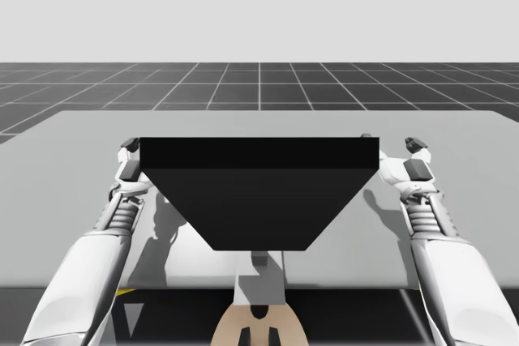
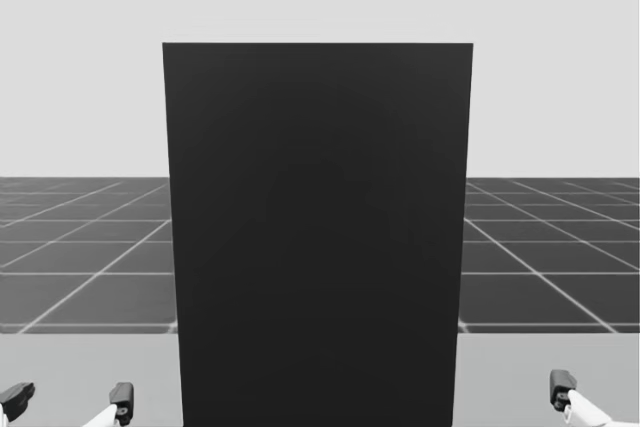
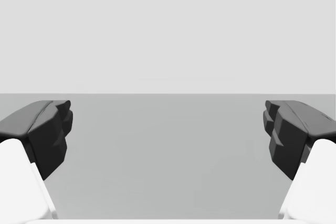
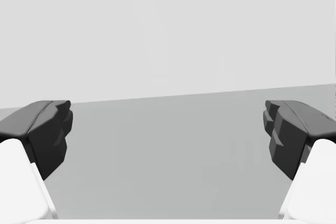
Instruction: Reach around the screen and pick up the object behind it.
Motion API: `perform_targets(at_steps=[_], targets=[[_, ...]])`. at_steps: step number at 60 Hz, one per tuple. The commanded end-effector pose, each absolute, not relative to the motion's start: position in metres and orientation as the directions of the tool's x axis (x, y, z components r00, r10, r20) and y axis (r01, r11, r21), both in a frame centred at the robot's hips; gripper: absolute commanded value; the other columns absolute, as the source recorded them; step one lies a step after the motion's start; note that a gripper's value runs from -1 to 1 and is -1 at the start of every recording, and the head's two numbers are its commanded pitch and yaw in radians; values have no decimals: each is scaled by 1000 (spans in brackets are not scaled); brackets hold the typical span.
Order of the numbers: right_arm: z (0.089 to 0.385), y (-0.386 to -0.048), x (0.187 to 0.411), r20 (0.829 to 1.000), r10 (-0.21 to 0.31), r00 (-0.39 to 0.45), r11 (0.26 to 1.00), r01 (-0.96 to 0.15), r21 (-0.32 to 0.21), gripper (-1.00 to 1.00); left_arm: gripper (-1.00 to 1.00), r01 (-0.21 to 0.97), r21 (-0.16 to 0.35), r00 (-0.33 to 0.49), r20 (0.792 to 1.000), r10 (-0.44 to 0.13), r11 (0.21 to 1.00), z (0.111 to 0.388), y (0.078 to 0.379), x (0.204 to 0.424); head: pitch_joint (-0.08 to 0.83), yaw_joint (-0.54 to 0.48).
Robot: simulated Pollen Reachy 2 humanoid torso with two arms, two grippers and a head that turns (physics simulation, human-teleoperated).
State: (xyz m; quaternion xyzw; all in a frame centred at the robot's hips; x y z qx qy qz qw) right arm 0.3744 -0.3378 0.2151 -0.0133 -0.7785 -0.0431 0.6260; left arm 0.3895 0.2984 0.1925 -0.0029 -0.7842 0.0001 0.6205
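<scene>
A tall black screen (image 1: 259, 192) stands upright in the middle of the grey table (image 1: 73, 168), and it hides whatever lies behind it. In the head view the screen (image 2: 317, 237) covers the centre. My left gripper (image 1: 130, 146) hovers just off the screen's left edge, open with nothing in it. My right gripper (image 1: 416, 147) is beside the screen's right edge, also open. In the left wrist view my left gripper (image 3: 168, 129) has only bare table ahead of it. The same holds for my right gripper (image 4: 168, 129). In the head view, my left gripper (image 2: 68, 397) shows low beside the screen and one right fingertip (image 2: 562, 387) on the other side.
The table stretches well beyond the screen on both sides and behind it. A dark gridded floor (image 1: 259, 87) lies past the far edge. A small yellow patch (image 1: 123, 289) shows under my left forearm at the table's front edge.
</scene>
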Motion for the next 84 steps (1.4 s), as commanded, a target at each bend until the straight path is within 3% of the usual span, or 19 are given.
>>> perform_targets(at_steps=[1,6,10,15,21,28,37,40,54,62,71,84], targets=[[213,-335,371,976,-34,-216,997,63,48,-1000,-1000,4,-4,-231,973,5,1000,193,299,389,-6,-3],[215,-333,368,973,-48,-224,999,-29,42,-1000,-1000,12,-4,-225,974,7,1000,193,299,389,-5,-5],[213,-333,367,979,-28,-202,995,-94,9,-1000,-1000,34,-15,-195,981,21,999,193,300,388,0,-6],[206,-333,366,987,-34,-159,979,-203,1,-1000,-1000,142,-89,-104,989,104,986,197,300,380,3,-8],[200,-329,362,990,-38,-138,940,-341,-11,-1000,-1000,252,-103,-44,992,117,962,203,298,367,10,-10],[198,-323,351,990,-50,-128,857,-514,-23,-1000,-1000,398,-64,-15,997,77,915,206,289,348,16,-11],[198,-318,337,986,-83,-148,746,-664,-37,-1000,-1000,565,23,-32,999,-6,825,203,279,322,23,-14],[197,-318,331,985,-90,-145,708,-705,-39,-1000,-1000,619,28,-34,999,-9,785,202,279,314,24,-14],[194,-322,312,983,-104,-151,558,-827,-69,-1000,-1000,765,104,-72,995,-76,636,198,286,286,31,-14],[193,-325,307,983,-111,-146,510,-857,-70,-1000,-1000,813,137,-89,990,-112,566,194,290,279,32,-15],[191,-326,308,984,-103,-144,510,-857,-71,-1000,-1000,827,144,-86,988,-131,543,191,283,285,34,-14],[188,-324,308,986,-87,-144,501,-862,-81,-1000,-1000,843,138,-75,987,-140,520,190,262,312,42,-21]])
